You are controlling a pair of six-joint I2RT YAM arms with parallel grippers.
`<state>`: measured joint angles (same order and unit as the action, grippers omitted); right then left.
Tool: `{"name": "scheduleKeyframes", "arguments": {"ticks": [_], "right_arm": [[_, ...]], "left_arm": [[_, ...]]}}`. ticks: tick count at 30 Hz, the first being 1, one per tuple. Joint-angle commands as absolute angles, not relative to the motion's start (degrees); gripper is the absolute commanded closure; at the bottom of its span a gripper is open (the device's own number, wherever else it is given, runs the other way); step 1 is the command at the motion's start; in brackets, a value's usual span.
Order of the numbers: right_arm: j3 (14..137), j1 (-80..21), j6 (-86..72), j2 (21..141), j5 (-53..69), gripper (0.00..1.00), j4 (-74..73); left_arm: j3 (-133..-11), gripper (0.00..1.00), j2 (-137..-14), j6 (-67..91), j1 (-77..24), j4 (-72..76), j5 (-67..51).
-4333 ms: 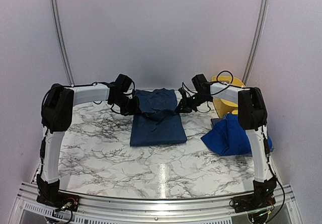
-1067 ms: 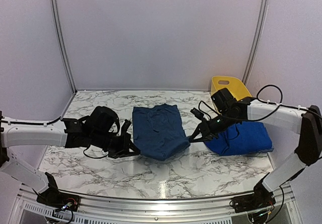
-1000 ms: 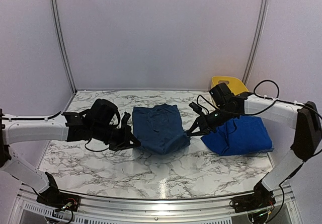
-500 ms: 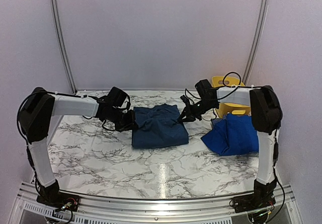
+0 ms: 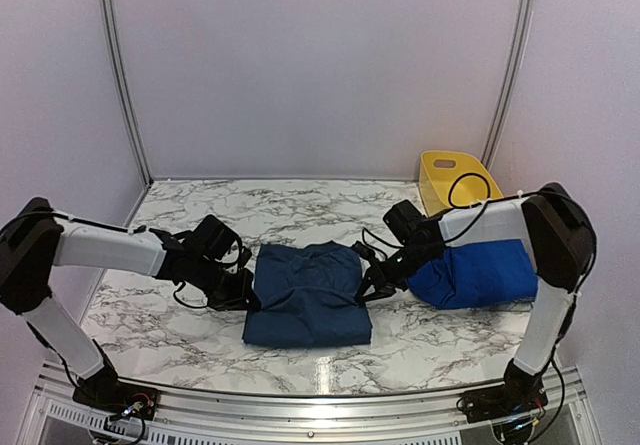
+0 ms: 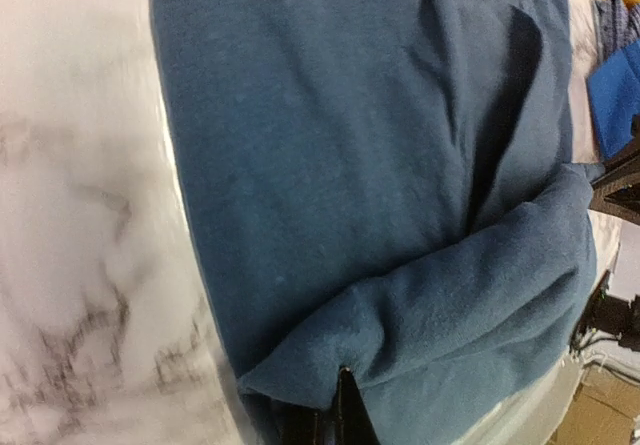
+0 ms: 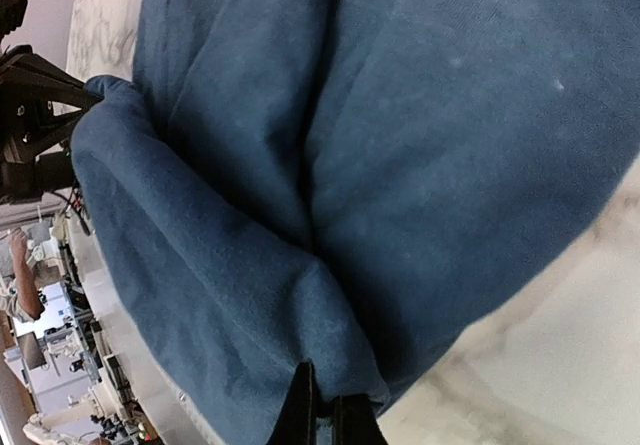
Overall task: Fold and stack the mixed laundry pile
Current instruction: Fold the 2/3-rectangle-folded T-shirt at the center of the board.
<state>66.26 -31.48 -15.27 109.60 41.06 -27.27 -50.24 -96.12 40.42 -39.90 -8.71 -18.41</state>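
Observation:
The dark denim-blue garment point(image 5: 307, 300) lies as a folded rectangle in the middle of the marble table point(image 5: 180, 330). My left gripper point(image 5: 250, 298) is shut on a fold at its left edge, with cloth bunched around the fingertips point(image 6: 342, 395). At the opposite edge my right gripper point(image 5: 366, 287) is shut on the same garment point(image 7: 420, 135), pinching a fold point(image 7: 322, 390). Between the two grips a raised roll of cloth runs across the garment point(image 6: 330, 155). A bright royal-blue garment point(image 5: 478, 273) is heaped to the right, behind the right arm. A sliver of blue-and-white checked shirt point(image 6: 617, 17) shows beyond it.
A yellow plastic tub point(image 5: 452, 177) stands at the back right corner against the wall. The table's metal front rail point(image 5: 320, 405) runs along the near edge. White walls close in the table on three sides.
Both arms have drawn toward the near edge, pulling the dark garment with them. It now sits lower on the table as a squarer fold. Both grips stayed shut.

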Motion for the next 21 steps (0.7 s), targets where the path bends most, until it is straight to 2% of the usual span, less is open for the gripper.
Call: {"name": "scheduleKeyframes", "arguments": {"ticks": [1,7,21], "right_arm": [[60.23,-32.51,-16.98,98.49,42.48,1.00,-30.70],[62.20,-32.30,-16.27,93.95,41.80,1.00,-35.26],[80.88,-24.78,-10.71,104.21,41.43,1.00,-42.33]], "left_arm": [[-46.11,1.00,-83.71,42.41,-41.68,-13.59,-20.51],[-52.28,1.00,-81.10,38.55,-40.97,-20.95,-19.08],[-66.75,1.00,-91.75,32.29,-33.07,-22.98,-20.99]]}}
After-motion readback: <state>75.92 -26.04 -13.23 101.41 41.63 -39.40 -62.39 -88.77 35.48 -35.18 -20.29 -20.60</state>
